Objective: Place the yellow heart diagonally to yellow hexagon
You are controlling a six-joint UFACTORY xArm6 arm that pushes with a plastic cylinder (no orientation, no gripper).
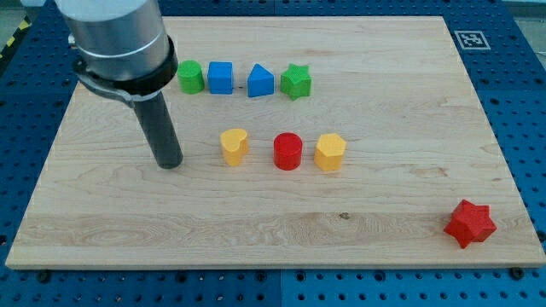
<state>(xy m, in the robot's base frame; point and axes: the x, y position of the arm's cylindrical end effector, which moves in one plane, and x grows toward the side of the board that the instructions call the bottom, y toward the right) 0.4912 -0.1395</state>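
Observation:
The yellow heart (233, 146) sits near the board's middle. The yellow hexagon (329, 152) lies to its right, with a red cylinder (287, 151) between them in one row. My tip (170, 162) rests on the board to the left of the yellow heart, apart from it by about a block's width. The arm's grey body rises from it toward the view's top left.
A row near the view's top holds a green cylinder (190, 77), a blue cube (220, 77), a blue triangular block (260, 82) and a green star (296, 81). A red star (469, 223) lies at the bottom right. The wooden board (409, 102) has edges all round.

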